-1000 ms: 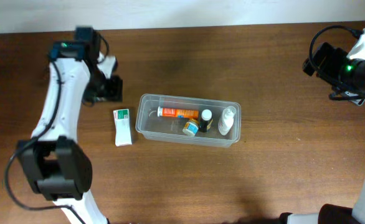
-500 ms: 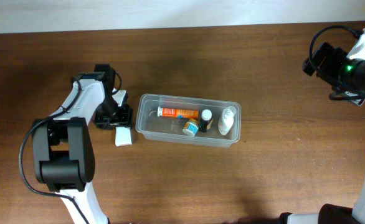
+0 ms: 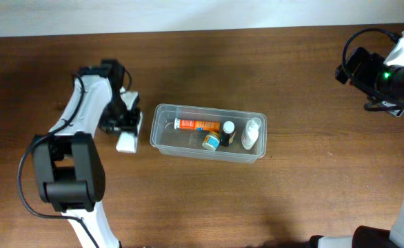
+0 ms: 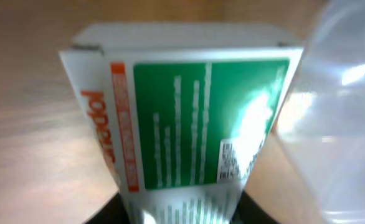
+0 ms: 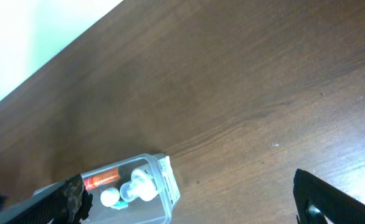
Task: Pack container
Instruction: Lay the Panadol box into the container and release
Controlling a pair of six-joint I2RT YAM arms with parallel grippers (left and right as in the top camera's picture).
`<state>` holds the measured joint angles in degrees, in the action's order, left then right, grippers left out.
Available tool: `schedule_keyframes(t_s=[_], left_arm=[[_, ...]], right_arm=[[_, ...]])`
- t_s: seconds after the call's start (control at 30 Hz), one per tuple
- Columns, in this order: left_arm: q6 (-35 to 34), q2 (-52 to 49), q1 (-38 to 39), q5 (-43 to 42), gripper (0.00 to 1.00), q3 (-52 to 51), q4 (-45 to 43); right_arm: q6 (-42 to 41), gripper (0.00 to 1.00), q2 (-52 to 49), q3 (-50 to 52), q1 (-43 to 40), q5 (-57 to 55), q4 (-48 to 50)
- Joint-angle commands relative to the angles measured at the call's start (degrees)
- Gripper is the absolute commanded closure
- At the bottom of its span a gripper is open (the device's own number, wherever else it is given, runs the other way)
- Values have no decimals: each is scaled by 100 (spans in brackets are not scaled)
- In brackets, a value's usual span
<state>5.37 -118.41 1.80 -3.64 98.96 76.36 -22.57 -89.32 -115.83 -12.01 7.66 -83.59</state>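
Note:
The container [image 3: 162, 145] is a long clear plastic tub in the middle of the table. It holds an orange tube [image 3: 196, 125], a dark bottle with a white cap [image 3: 227, 133], a small teal item [image 3: 211, 142] and a clear bottle [image 3: 251, 133]. My left gripper [image 3: 126, 131] is shut on a white and green box [image 4: 189, 124], just left of the tub's left end [image 4: 338, 124]. The box [image 3: 127, 141] is lifted at one end. My right gripper [image 5: 189, 205] is open and empty, high at the far right, far from the tub [image 5: 161, 186].
The dark wooden table [image 3: 291, 200] runs to a pale wall [image 3: 188, 14] along the back edge. The right arm [image 3: 381, 72] hangs over the table's far right corner.
My left gripper came down from the back left onto the box and closed on it. The box has shifted left and tipped up. The right arm has not moved.

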Motion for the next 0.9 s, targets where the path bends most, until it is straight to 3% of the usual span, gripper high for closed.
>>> schedule_keyframes(t_s=[0.0, 0.17, 0.3, 0.53, 0.73, 0.87], left_arm=[[205, 111, 28, 262, 66, 1281, 527], [555, 114, 280, 114, 65, 2905, 1185], [1370, 111, 752, -310, 65, 3185, 1150], [3847, 90, 1733, -1097, 63, 2546, 1381], [5084, 87, 2166, -1040, 56, 1696, 1213], [5224, 87, 2245, -337, 54, 973, 610]], right_arm=[[-39, 2, -20, -31, -39, 33, 17], [-39, 2, -20, -31, -39, 33, 17], [-39, 2, -20, -31, -39, 31, 17], [-37, 2, -20, -31, -39, 33, 15], [-37, 2, -20, -31, -39, 33, 15], [-37, 2, -20, -31, -39, 33, 17]])
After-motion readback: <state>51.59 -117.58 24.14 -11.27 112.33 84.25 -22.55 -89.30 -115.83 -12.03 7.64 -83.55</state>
